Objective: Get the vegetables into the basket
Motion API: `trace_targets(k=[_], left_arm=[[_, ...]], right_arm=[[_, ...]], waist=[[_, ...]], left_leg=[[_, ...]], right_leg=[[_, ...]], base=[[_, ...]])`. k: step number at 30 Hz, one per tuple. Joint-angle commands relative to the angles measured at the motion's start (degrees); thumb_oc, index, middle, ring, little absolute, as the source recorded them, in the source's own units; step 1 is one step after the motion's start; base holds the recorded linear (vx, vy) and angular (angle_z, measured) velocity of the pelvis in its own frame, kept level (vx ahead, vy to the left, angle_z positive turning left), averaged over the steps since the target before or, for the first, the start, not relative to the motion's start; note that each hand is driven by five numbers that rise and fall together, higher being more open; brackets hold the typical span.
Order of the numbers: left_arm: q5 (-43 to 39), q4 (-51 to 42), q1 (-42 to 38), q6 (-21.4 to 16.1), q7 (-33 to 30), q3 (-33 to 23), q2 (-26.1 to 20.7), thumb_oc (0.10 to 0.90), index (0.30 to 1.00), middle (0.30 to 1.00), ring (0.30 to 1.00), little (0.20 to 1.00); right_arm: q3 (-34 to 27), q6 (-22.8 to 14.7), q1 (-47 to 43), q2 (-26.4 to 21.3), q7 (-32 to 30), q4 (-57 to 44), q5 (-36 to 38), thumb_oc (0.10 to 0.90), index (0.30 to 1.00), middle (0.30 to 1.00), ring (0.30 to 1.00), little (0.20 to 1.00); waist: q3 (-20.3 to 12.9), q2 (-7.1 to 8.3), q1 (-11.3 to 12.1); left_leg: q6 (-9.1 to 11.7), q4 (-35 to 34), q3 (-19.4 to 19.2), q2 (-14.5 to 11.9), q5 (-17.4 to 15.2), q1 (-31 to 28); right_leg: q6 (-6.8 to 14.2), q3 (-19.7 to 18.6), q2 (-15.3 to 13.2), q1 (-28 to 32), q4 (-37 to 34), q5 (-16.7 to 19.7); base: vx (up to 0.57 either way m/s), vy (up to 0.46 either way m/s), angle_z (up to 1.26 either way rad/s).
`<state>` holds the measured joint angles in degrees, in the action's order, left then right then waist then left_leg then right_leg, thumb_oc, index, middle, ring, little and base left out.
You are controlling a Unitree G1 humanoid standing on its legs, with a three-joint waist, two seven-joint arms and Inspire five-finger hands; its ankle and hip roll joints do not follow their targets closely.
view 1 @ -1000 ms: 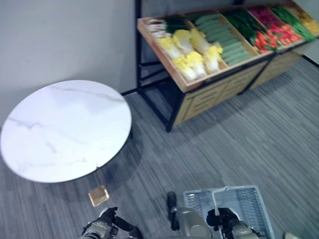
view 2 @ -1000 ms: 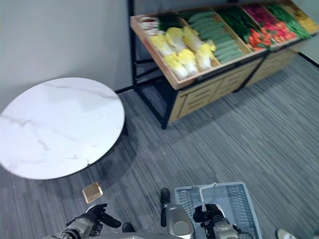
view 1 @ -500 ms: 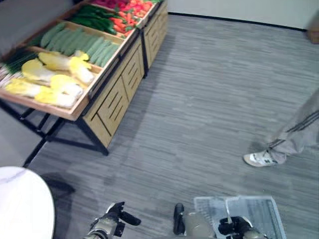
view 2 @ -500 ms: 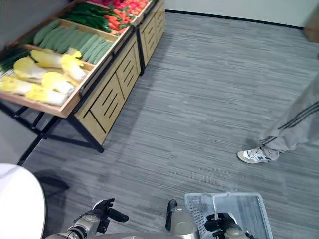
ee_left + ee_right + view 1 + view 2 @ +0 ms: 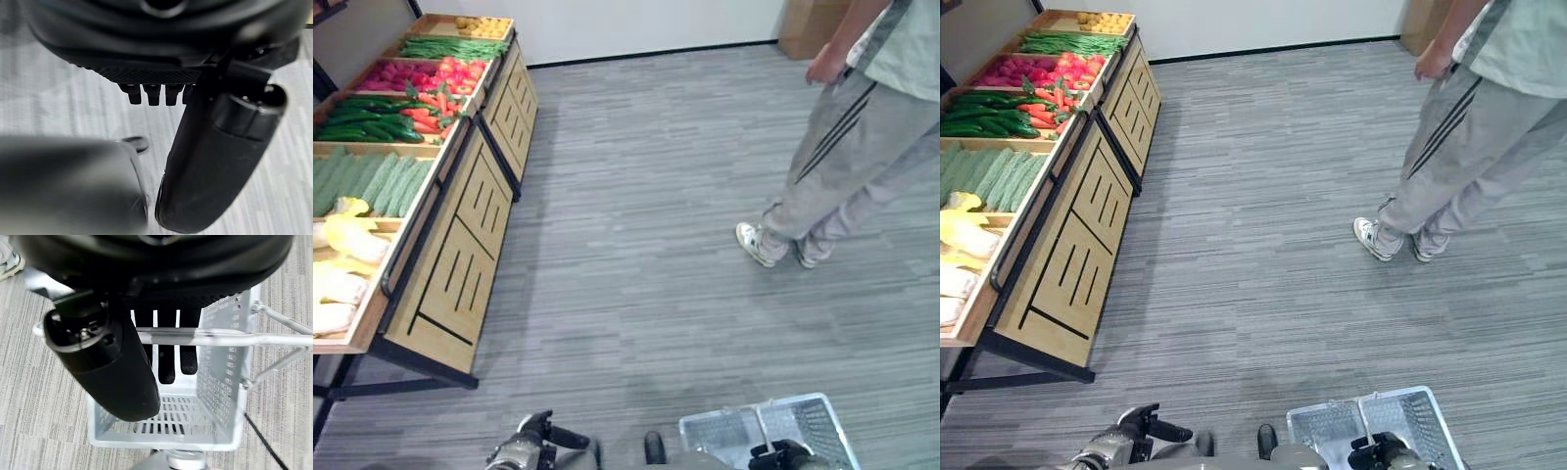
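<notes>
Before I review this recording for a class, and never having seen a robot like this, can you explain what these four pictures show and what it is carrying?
This is a two-legged humanoid robot with two arms ending in dark hands. Two pictures come from a stereo camera on its head, looking down; the other two come from cameras on its wrists, right behind each hand.

From the head you see grey carpet, a wooden produce stand on the robot's left holding cucumbers, carrots and other vegetables, and a person standing ahead to the right.

The right hand has its fingers curled over the metal handle of a pale plastic basket; what shows of the basket's inside holds nothing.

The left hand hangs low over the floor, holding nothing.
</notes>
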<state>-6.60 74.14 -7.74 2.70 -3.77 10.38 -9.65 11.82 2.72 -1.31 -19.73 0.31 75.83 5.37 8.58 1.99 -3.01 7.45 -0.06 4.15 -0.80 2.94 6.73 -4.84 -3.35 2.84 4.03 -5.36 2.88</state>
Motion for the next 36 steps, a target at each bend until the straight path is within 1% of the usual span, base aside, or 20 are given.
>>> trace_targets(k=[1, 5, 6, 7, 8, 13, 19, 22, 24, 26, 27, 29, 30, 31, 32, 33, 34, 35, 36], left_arm=[[0.6, 2.1, 1.6, 0.9, -1.0, 0.7, -1.7, 0.9, 1.0, 1.0, 1.0, 1.0], [1.2, 2.4, 1.8, 1.0, -0.8, 1.0, -1.5, 0.9, 1.0, 1.0, 1.0, 1.0], [1.6, 2.0, 1.5, 0.8, 0.0, 1.9, -2.2, 0.9, 1.0, 1.0, 1.0, 1.0], [2.3, 2.0, 1.5, 1.2, -0.4, 1.5, -2.2, 0.9, 1.0, 1.0, 1.0, 1.0], [2.3, 1.8, 1.7, 1.0, -0.6, 1.3, -2.1, 0.9, 1.0, 1.0, 1.0, 1.0], [3.6, 1.6, 2.0, 1.3, -0.9, 1.3, -2.7, 0.9, 1.0, 1.0, 1.0, 1.0], [3.8, 1.6, 2.1, 1.3, -1.3, 1.3, -2.6, 0.9, 1.0, 1.0, 1.0, 1.0], [3.6, 2.0, 2.3, 1.4, -1.6, 1.1, -2.6, 0.9, 1.0, 1.0, 1.0, 1.0], [3.3, 2.2, 2.3, 1.3, -1.7, 0.9, -2.3, 0.9, 1.0, 1.0, 1.0, 1.0], [2.3, 2.0, 1.9, 1.1, -1.8, 1.1, -1.9, 0.9, 1.0, 1.0, 1.0, 1.0], [2.3, 2.0, 1.9, 1.1, -1.8, 1.1, -1.9, 0.9, 1.0, 1.0, 1.0, 1.0], [1.4, 2.1, 1.5, 1.0, -2.0, 0.5, -1.9, 0.9, 1.0, 1.0, 1.0, 1.0], [0.8, 2.1, 1.3, 0.9, -2.0, 0.3, -1.9, 0.9, 1.0, 1.0, 1.0, 1.0], [0.2, 2.1, 1.1, 0.9, -2.0, -0.1, -2.0, 0.9, 1.0, 1.0, 1.0, 1.0], [-1.4, 2.0, 1.0, 0.7, -2.0, -0.9, -2.3, 0.9, 1.0, 1.0, 1.0, 1.0], [-1.7, 2.0, 1.0, 0.6, -1.9, -1.0, -2.3, 0.9, 1.0, 1.0, 1.0, 1.0], [-1.7, 2.0, 1.0, 0.6, -1.9, -1.0, -2.3, 0.9, 1.0, 1.0, 1.0, 1.0], [-3.5, 2.0, 1.1, 0.5, -1.9, -1.7, -2.3, 0.9, 1.0, 1.0, 1.0, 1.0], [-5.8, 1.5, 1.3, 0.3, -1.6, -2.7, -2.8, 0.9, 1.0, 1.0, 1.0, 1.0]], right_arm=[[-0.7, -0.8, -1.4, -0.4, 0.6, -0.3, 0.5, 0.4, 0.3, 0.3, 0.3, 0.3], [-0.9, -0.8, -1.1, -0.1, 0.5, -0.4, 1.0, 0.4, 0.3, 0.3, 0.3, 0.3], [-1.5, -0.1, -1.5, -0.2, 1.0, 0.2, 2.2, 0.4, 0.3, 0.3, 0.3, 0.3], [-0.1, -0.7, 0.0, 2.3, 0.8, -2.6, 1.9, 0.4, 0.3, 0.3, 0.3, 0.3], [0.1, -0.9, 1.6, 3.2, 0.7, -3.4, 1.5, 0.4, 0.3, 0.3, 0.3, 0.3], [1.2, -0.8, 2.2, 3.9, 1.0, -5.6, 1.3, 0.4, 0.3, 0.3, 0.3, 0.3], [1.9, -1.1, 2.4, 4.7, 0.9, -6.4, 0.7, 0.4, 0.3, 0.3, 0.3, 0.3], [2.1, -1.0, 2.6, 4.8, 0.9, -6.5, 0.7, 0.4, 0.3, 0.3, 0.3, 0.3], [1.6, -1.2, 2.1, 4.0, 0.8, -4.6, 0.8, 0.4, 0.3, 0.3, 0.3, 0.3], [1.4, -1.1, 0.6, 3.3, 0.5, -3.0, 1.1, 0.4, 0.3, 0.3, 0.3, 0.3], [1.4, -1.1, 0.6, 3.3, 0.5, -3.0, 1.1, 0.4, 0.3, 0.3, 0.3, 0.3], [1.1, -1.2, -0.3, 2.6, 0.4, -2.5, 1.5, 0.4, 0.3, 0.3, 0.3, 0.3], [1.0, -1.3, -0.6, 2.2, 0.4, -2.4, 1.7, 0.4, 0.3, 0.3, 0.3, 0.3], [0.7, -1.3, -0.9, 1.7, 0.4, -2.4, 2.1, 0.4, 0.3, 0.3, 0.3, 0.3], [0.5, -1.2, -0.8, 1.1, 0.6, -2.1, 2.2, 0.4, 0.3, 0.3, 0.3, 0.3], [0.3, -1.2, -0.6, 0.9, 0.6, -1.9, 2.4, 0.4, 0.3, 0.3, 0.3, 0.3], [0.3, -1.2, -0.6, 0.9, 0.6, -1.9, 2.4, 0.4, 0.3, 0.3, 0.3, 0.3], [0.1, -1.3, -0.6, 0.6, 0.7, -1.8, 2.6, 0.4, 0.3, 0.3, 0.3, 0.3], [-0.8, -1.2, 0.1, -0.9, 1.8, -2.0, 3.6, 0.4, 0.3, 0.3, 0.3, 0.3]], waist=[[1.2, -0.97, 0.7], [0.4, -1.13, 0.1], [0.2, -0.99, -0.1], [-0.3, -1.15, -0.3], [-0.4, -1.19, -0.6], [-0.8, -1.0, -0.6], [-1.2, -0.91, -0.9], [-1.1, -0.75, -1.1], [-0.9, -1.04, -1.2], [-0.3, -1.09, -1.2], [-0.4, -1.1, -1.2], [0.4, -0.58, -1.1], [0.9, -0.38, -0.9], [1.4, 0.01, -0.6], [2.6, 0.97, 0.5], [3.0, 1.4, 1.0], [3.0, 1.37, 0.9], [3.3, 1.88, 1.3], [2.7, 2.11, 1.6]], left_leg=[[-4.9, 0.4, -0.8, 1.4, -1.4, -5.5], [-5.2, -1.7, -0.7, 1.6, -1.3, -7.6], [-5.2, -3.2, -0.8, 1.4, -0.8, -8.8], [-5.3, -4.7, -1.3, 1.2, -0.8, -9.6], [-5.4, -4.9, -1.7, 1.2, -1.0, -10.0], [-6.1, -4.9, -2.0, 1.4, -2.4, -11.3], [-6.0, -4.9, -2.2, 1.0, -3.1, -11.8], [-5.7, -4.9, -2.0, 0.6, -3.2, -12.2], [-5.5, -4.9, -1.9, 0.3, -3.2, -12.3], [-5.3, -3.0, -1.7, 0.0, -3.7, -11.8], [-5.3, -3.0, -1.7, 0.0, -3.7, -11.7], [-4.9, 3.0, -1.8, 0.4, -5.2, -8.9], [-4.5, 6.1, -1.9, 0.8, -5.1, -7.6], [-3.8, 10.2, -2.2, 1.1, -4.0, -5.6], [-3.6, 18.7, -1.7, 1.3, -0.7, -1.5], [-4.0, 22.3, -1.4, 1.6, 0.5, 0.4], [-4.0, 22.4, -1.3, 1.6, 0.5, 0.6], [-4.5, 26.1, -1.2, 2.4, 0.9, 2.7], [-5.3, 25.3, -2.8, 3.0, 0.1, 5.7]], right_leg=[[8.1, 0.5, -3.3, 1.3, 1.8, -4.0], [8.0, 1.2, -3.3, 2.2, 1.2, -4.5], [8.2, 2.0, -3.6, 2.8, 1.0, -4.7], [8.4, 2.1, -3.8, 2.8, 0.8, -4.8], [8.6, 2.0, -3.9, 2.8, 0.8, -4.9], [8.9, 1.6, -4.4, 2.7, 2.4, -5.8], [8.9, 1.2, -4.2, 2.6, 1.8, -5.7], [8.5, 1.0, -3.7, 2.9, 1.6, -5.9], [8.2, 0.9, -3.4, 2.7, 2.1, -6.2], [7.5, 0.6, -2.9, 2.1, 3.5, -7.0], [7.5, 0.6, -2.9, 2.1, 3.5, -7.0], [6.9, 0.3, -2.8, 1.2, 5.0, -7.7], [6.7, 0.2, -2.8, 1.1, 5.5, -7.7], [6.4, 0.1, -2.7, 1.2, 6.1, -7.8], [5.5, -0.4, -2.7, 1.8, 7.1, -8.1], [5.2, -0.6, -2.7, 2.1, 7.5, -8.1], [5.2, -0.5, -2.6, 2.1, 7.6, -8.1], [4.8, -0.8, -2.7, 2.6, 7.7, -8.5], [4.8, -0.4, -3.1, 3.8, 7.7, -9.3]], base=[[0.12, 0.007, -0.47], [0.12, 0.046, -0.09], [0.12, 0.059, 0.18], [0.13, 0.084, 0.22], [0.1, 0.09, 0.18], [0.07, 0.042, -0.04], [0.04, -0.009, -0.09], [0.07, -0.07, -0.1], [0.07, -0.099, -0.01], [0.05, -0.102, 0.01], [0.02, -0.087, 0.02], [0.01, -0.111, 0.08], [0.02, -0.148, 0.14], [0.1, -0.248, 0.21], [0.14, -0.258, 0.23], [0.12, -0.193, 0.22], [0.11, -0.119, 0.09], [0.23, -0.132, -0.07], [0.23, -0.131, -0.07]])
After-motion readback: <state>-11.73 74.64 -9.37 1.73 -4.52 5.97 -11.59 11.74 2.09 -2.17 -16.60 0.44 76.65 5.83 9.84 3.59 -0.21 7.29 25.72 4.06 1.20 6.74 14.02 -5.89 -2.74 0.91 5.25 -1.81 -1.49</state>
